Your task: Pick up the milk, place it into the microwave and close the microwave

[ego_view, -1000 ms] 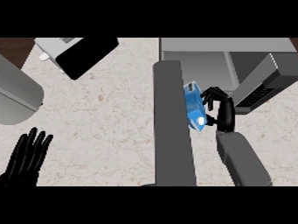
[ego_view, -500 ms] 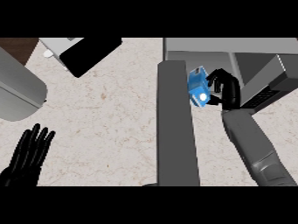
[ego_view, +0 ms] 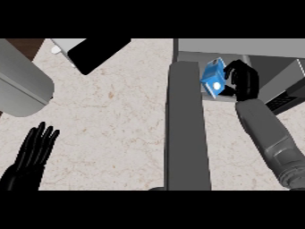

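Blue and small, the milk [ego_view: 213, 78] carton sits in the right hand [ego_view: 243, 81], whose black fingers curl round its far side. The grey right forearm runs up from the lower right edge, angled toward the open microwave [ego_view: 273, 58] at the upper right. The carton is at the mouth of the microwave, just right of the open door [ego_view: 186, 129], which shows as a long grey slab running down the view. The hand hides part of the carton, so whether it touches the microwave floor cannot be told. Its long axis tilts, top toward the bottom of the view. The left hand [ego_view: 32, 156] rests at the lower left over the counter [ego_view: 108, 120], fingers straight, empty.
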Robot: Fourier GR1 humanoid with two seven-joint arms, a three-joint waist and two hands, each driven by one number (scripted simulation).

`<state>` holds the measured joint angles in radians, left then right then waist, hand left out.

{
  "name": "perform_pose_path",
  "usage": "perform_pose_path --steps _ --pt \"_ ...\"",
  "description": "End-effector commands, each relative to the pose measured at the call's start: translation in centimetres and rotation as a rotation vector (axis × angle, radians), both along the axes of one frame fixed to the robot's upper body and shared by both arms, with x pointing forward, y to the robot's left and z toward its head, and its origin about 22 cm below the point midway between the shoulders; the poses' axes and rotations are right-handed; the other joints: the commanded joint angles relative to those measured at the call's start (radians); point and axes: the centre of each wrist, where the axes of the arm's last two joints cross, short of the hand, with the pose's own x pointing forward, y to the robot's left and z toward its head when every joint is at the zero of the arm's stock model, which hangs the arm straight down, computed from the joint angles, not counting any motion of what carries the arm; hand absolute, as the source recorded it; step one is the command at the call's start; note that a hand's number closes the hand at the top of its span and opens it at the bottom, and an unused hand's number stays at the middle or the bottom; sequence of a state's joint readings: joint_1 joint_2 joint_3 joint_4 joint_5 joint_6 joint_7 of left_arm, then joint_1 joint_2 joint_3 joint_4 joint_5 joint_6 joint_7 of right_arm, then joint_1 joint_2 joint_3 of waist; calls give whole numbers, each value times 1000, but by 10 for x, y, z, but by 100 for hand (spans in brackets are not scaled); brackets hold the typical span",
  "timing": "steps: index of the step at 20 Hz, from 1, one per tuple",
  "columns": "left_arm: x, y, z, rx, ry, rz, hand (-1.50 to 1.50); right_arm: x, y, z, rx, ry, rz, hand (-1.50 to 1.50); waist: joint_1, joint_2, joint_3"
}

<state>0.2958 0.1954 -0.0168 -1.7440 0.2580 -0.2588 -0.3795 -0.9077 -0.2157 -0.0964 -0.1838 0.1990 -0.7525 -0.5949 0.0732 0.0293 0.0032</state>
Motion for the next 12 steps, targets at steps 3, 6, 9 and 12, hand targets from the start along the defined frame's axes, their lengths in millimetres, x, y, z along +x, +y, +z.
perform_pose_path --steps 3,6,9,12 --pt "6 -2 -3 79 2 -14 -150 15 -3 23 -66 -51 -173 150 34 17 0" --pt "9 9 5 115 7 -17 -150 12 -17 22 -132 -30 -164 -150 33 15 1" --pt "13 -3 -4 92 -4 -29 -150 8 -13 12 -196 -22 -150 -150 35 20 1" --pt "19 -10 2 104 -12 -29 -150 9 -29 19 -189 -6 -143 -150 33 23 3"
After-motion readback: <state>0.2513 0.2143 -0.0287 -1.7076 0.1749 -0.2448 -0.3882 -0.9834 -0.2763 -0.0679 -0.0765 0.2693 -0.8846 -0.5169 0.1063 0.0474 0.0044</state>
